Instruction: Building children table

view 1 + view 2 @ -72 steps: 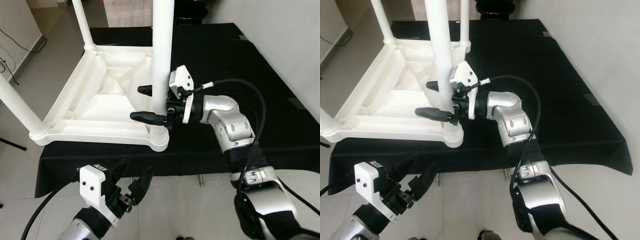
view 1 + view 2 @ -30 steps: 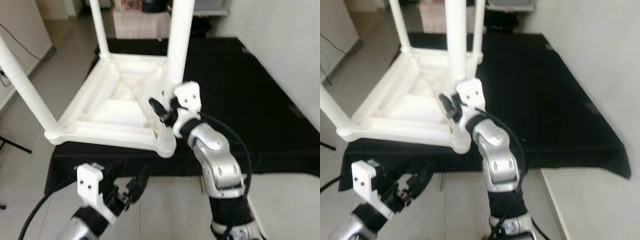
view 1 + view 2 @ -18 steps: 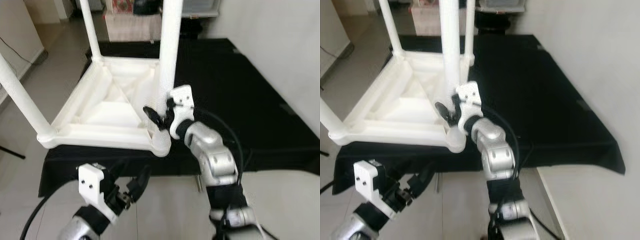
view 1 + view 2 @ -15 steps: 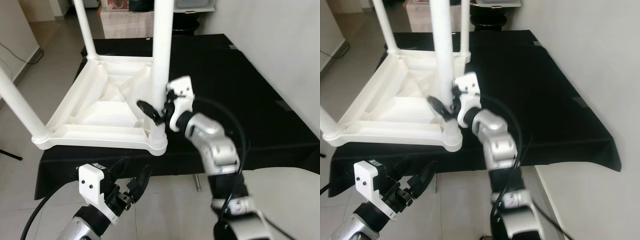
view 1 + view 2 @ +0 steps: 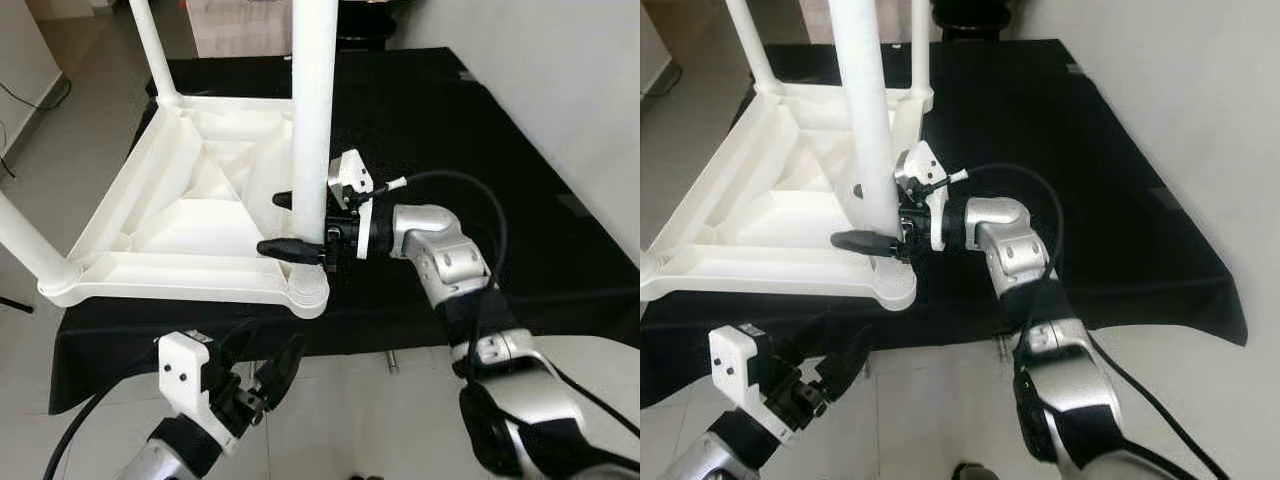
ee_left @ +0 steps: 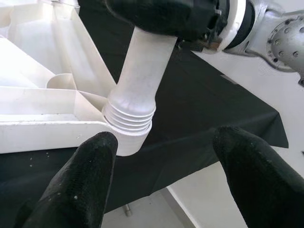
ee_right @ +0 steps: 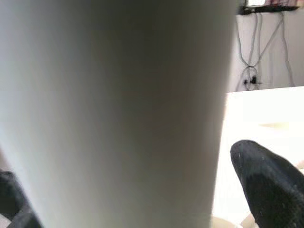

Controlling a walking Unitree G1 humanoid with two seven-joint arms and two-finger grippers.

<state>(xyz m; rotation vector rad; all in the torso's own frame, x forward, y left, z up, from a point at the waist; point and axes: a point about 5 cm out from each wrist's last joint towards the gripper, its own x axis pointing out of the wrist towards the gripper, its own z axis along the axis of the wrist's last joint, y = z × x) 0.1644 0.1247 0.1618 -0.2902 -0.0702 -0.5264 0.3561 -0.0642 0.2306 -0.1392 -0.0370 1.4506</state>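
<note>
- Ribbed white plastic tabletop (image 5: 190, 215) lies upside down on black-clothed counter (image 5: 520, 190).
- Right end effector (image 5: 285, 224) straddles smooth round leg (image 5: 312, 120), not yet clamped.
- Left end effector (image 5: 262, 365) hangs spread apart.

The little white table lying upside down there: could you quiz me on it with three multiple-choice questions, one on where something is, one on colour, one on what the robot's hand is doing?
1. Where does the upturned white table rest?
A. on a black cloth
B. on bare floor tiles
C. on a wooden shelf

2. What colour is the table leg nearest the robot?
A. red
B. white
C. blue

3. What is the right end effector doing?
A. hanging beside the robot's hip
B. holding a screwdriver
C. its fingers sit on either side of that leg, low down

Answers:
1. A, the black cloth spreads beneath the table.
2. B, the leg is white like the frame.
3. C, one black finger shows on each side of the leg just above its corner socket; the left end effector waits open below the edge.
</note>
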